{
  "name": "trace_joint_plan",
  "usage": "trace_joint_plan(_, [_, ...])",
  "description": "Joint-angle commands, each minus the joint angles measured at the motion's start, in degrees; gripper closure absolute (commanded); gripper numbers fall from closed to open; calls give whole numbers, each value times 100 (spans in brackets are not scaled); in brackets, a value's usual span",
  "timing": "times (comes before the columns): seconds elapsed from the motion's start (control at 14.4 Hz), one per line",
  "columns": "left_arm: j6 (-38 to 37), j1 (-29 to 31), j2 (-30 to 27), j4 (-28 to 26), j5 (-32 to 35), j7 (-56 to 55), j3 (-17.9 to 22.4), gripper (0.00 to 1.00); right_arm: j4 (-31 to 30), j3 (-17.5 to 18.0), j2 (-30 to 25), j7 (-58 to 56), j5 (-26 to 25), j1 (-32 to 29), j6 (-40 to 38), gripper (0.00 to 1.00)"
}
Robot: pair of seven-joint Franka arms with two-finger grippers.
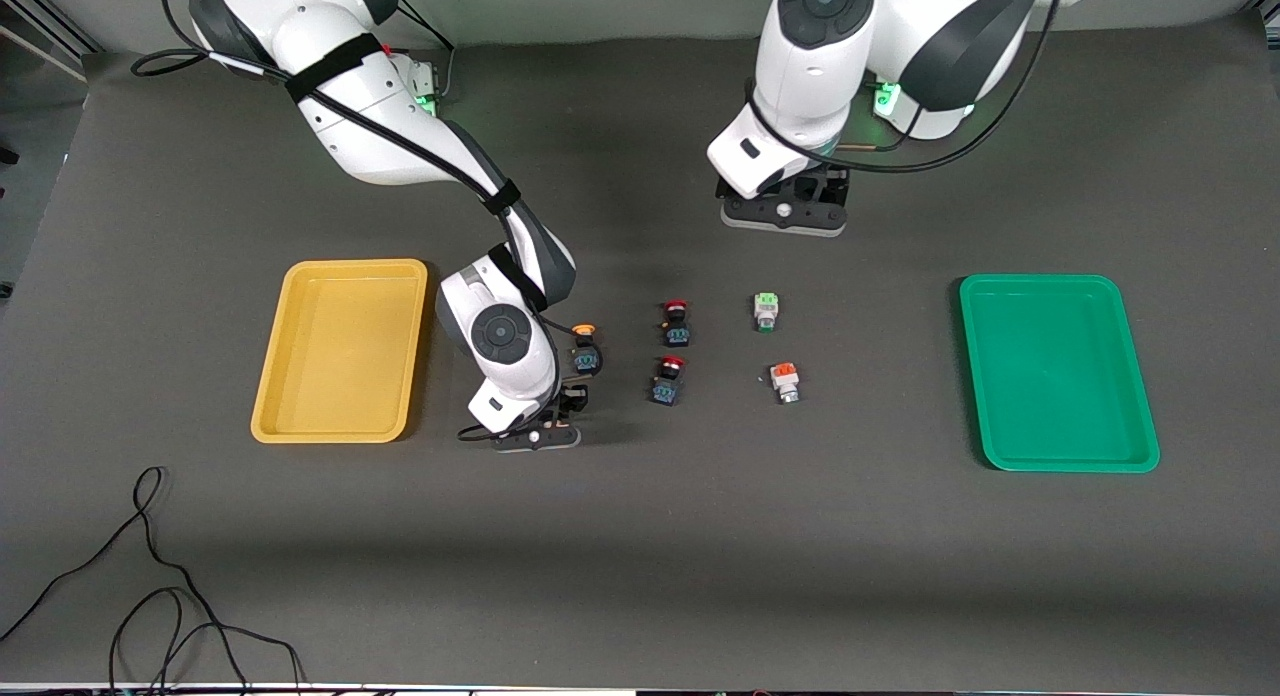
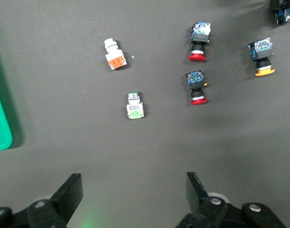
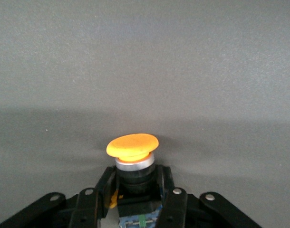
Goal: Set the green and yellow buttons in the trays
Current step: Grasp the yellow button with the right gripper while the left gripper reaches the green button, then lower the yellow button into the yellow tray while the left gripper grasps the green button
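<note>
Start at the shallow yellow plastic tray [image 1: 330, 438], which sits toward the right arm's end of the counter [image 1: 640, 576]. No button lies in it yet.

Just beside it you find the right gripper [image 3: 138, 179], down low at the counter. Its fingers [image 3: 165, 190] are clenched on the black body of a round yellow-capped button [image 3: 133, 145], one finger on each side, under the silver ring. The cap is flat and wide like a little mushroom, and it sticks out past the fingers.

The hold looks good to me, so lift straight up first. That way you will not bump the second yellow-capped button [image 1: 585, 348], which lies just beside the gripper, a bit farther from the front camera. Then carry the button over the yellow tray's rim, go down low and let go softly, so it does not bounce or roll out.

Next come two red-capped black-blue buttons [image 1: 676, 321] [image 1: 667, 379]. Leave those alone.

After them lie the white blocky button with a green top [image 1: 767, 311] and, nearer to the front camera, the white blocky button with an orange top [image 1: 785, 381].

The left gripper [image 2: 133, 190] moves through the air over the counter near the arms' bases, its fingers released wide and holding nothing.

Last is the shallow green plastic tray [image 1: 1070, 466] toward the left arm's end, with no button in it
</note>
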Motion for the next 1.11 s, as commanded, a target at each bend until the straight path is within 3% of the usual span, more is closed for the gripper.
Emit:
trace_joint_plan(0.0, [941, -17, -115, -972, -25, -61, 85, 4, 5, -128, -410, 46, -71, 2, -469, 100])
trace_joint_plan(0.21, [2120, -17, 113, -1808, -7, -70, 85, 4, 13, -287, -1217, -24, 17, -181, -1777, 100])
trace_joint_plan(0.42, [2736, -26, 893, -1872, 72, -140, 93, 5, 14, -305, -2087, -1029, 43, -708, -3201, 100])
trace_joint_plan(0.62, [3326, -43, 1598, -1872, 142, -175, 102, 6, -4, -331, -2625, -2115, 43, -1394, -4100, 100])
trace_joint_plan(0.83, [3625, -44, 2081, -1880, 886, -745, 102, 6, -222, -883, -2749, -2852, 34, -1492, -4173, 100])
trace_joint_plan(1.04, [3872, -17, 2294, -1854, 1241, -1081, 129, 6, -1300, -1358, -3003, -3301, 69, -1492, -3061, 100])
